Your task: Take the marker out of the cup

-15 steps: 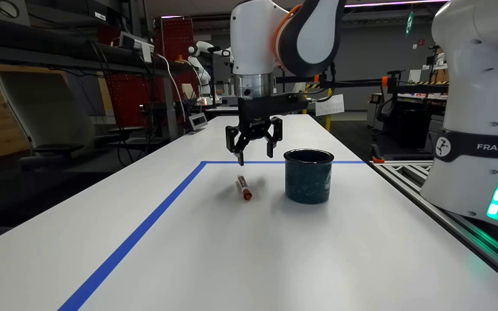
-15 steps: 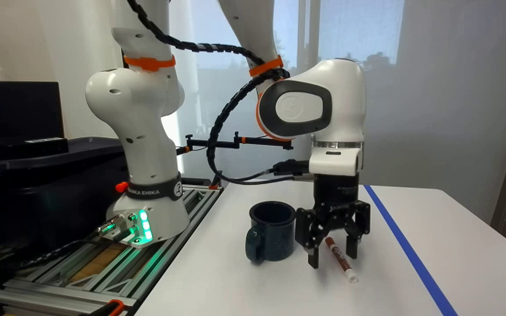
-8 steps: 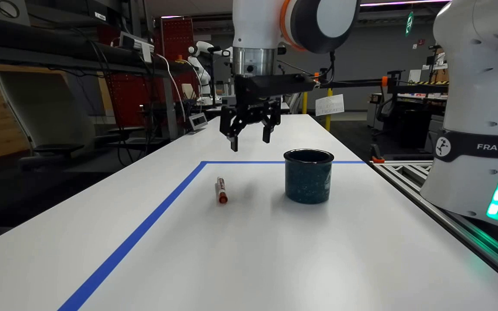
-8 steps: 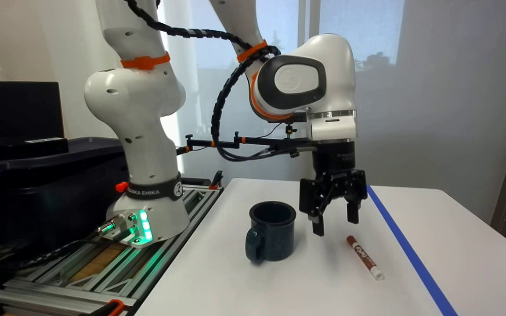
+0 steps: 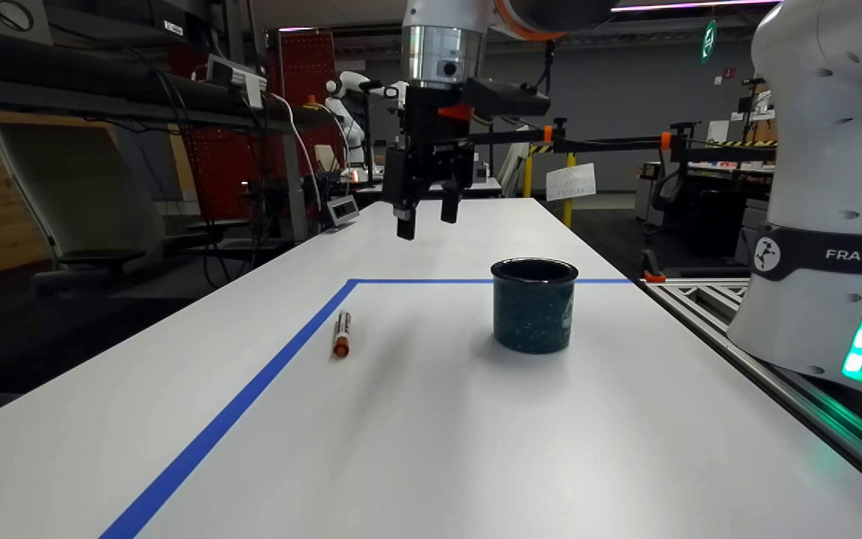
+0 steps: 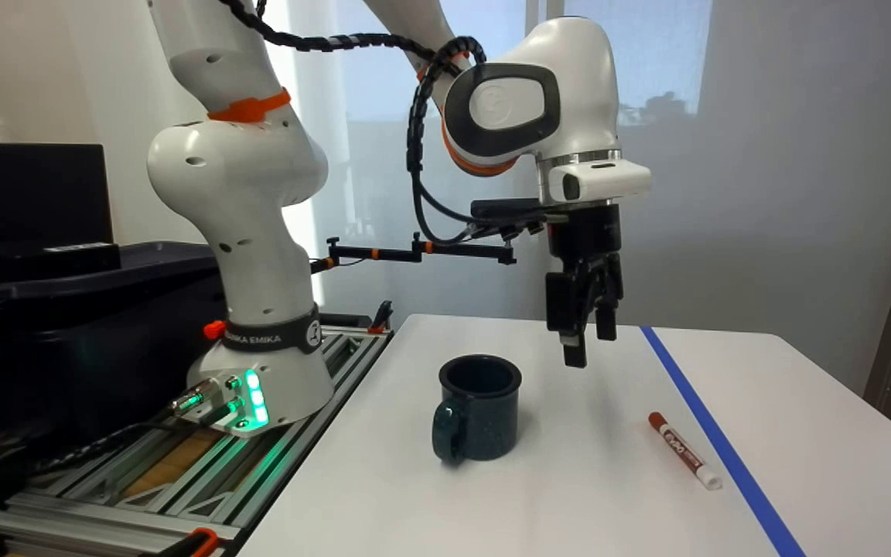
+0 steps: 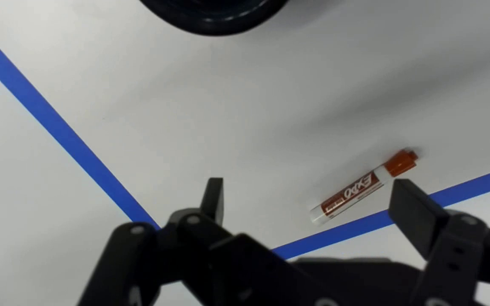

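Observation:
The marker (image 5: 342,335), white with a brown-red label and an orange-red cap, lies flat on the table outside the cup in both exterior views (image 6: 685,451). It lies close to the blue tape line. The dark teal cup (image 5: 532,311) stands upright, with its handle showing in an exterior view (image 6: 484,422). My gripper (image 5: 427,220) is open and empty, raised well above the table, over the area between the cup and marker. In the wrist view, the marker (image 7: 353,191) shows below the open fingers (image 7: 308,189), and only the cup's rim (image 7: 213,27) shows at the top edge.
Blue tape (image 5: 251,393) marks lines on the white table (image 6: 569,503). The robot's base (image 5: 827,314) stands on a metal frame (image 6: 182,464) beside the table. A dark bin (image 6: 82,348) stands beyond that frame.
My gripper has risen from around the marker and turned, staying open. The marker has moved across the table, away from the cup and toward the blue tape. The cup has not moved.

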You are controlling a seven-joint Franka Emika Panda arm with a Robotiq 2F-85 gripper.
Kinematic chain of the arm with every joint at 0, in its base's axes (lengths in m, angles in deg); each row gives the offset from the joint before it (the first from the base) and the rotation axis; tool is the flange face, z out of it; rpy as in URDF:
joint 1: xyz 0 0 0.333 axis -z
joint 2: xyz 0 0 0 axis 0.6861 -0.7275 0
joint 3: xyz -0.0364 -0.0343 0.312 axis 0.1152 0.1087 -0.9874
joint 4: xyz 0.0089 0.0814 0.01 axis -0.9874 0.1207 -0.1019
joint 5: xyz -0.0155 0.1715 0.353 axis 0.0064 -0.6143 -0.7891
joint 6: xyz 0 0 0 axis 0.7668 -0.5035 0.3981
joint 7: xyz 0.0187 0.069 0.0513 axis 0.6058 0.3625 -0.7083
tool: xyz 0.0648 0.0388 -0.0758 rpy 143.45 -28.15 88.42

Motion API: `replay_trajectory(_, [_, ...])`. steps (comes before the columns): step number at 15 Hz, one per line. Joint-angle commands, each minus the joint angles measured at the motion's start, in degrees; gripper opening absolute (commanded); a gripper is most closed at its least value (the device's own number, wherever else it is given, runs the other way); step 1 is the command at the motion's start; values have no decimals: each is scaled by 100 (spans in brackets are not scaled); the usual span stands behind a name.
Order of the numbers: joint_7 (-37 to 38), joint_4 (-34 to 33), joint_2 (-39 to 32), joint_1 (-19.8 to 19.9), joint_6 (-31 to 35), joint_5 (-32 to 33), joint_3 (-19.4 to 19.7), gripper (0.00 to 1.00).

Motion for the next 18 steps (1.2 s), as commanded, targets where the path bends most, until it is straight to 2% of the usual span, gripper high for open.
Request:
replay_trajectory(1, [-1192,201,697,70,-597,-593,-172,100])
replay_trajectory(4, [-1794,55,864,87,-1083,-892,-238,100])
replay_trajectory(9, [-2172,99,1186,142,-1576,-1013,-317,100])
replay_trajectory(10, [-1999,10,887,220,-1326,-915,-393,100])
replay_trajectory(18, [-2074,38,982,218,-1436,-925,-408,100])
